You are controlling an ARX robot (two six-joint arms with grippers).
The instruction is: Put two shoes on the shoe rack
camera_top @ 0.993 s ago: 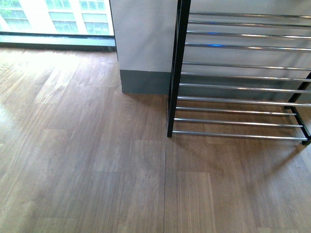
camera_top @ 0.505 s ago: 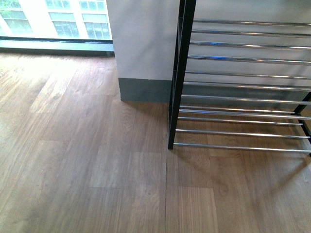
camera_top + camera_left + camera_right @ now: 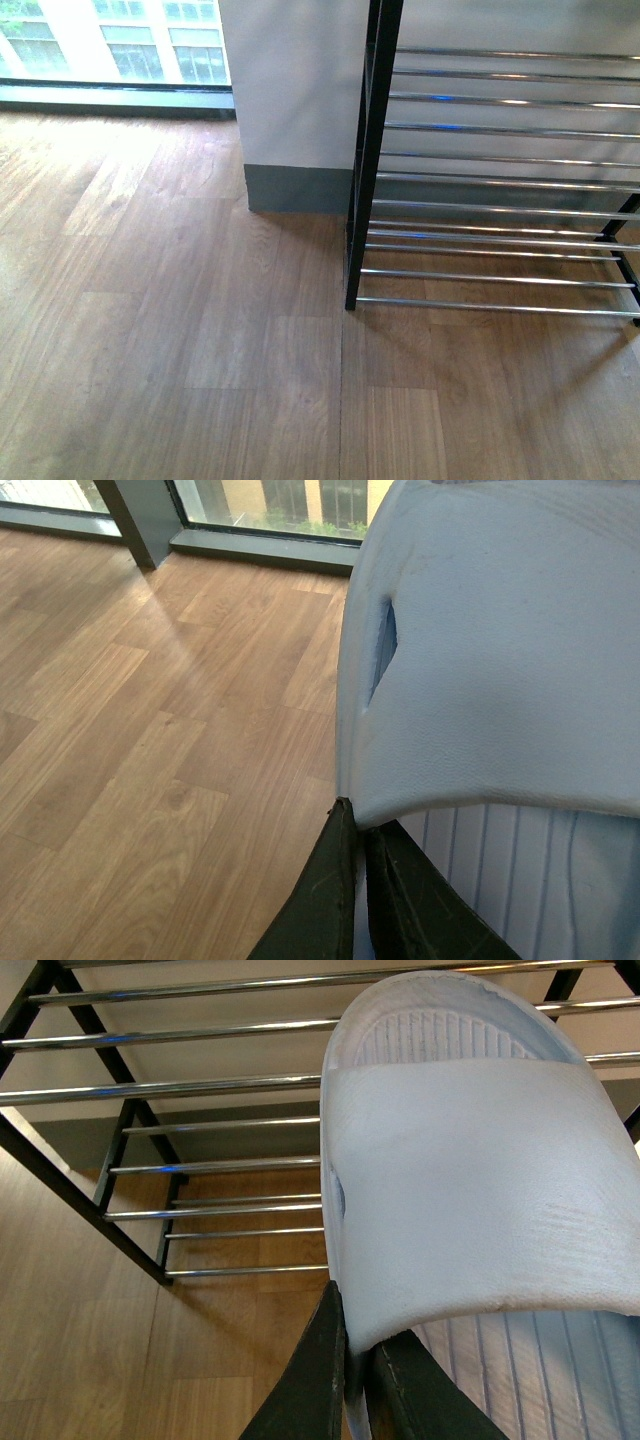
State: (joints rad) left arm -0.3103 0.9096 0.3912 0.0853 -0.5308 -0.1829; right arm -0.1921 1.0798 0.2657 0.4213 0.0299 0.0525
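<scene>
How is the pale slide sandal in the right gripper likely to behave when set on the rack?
It looks like moulded foam, so the slide sandal is probably light and slightly bendy. The right gripper pinches only its edge, so it may sag or pivot. Being flat, it should not roll, but could tilt between the shoe rack's thin bars.

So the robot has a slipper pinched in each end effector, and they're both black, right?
No, they're white, not black. The left wrist view shows the left end effector pinching a white slipper; the right wrist view shows the right end effector pinching the other slipper.
</scene>
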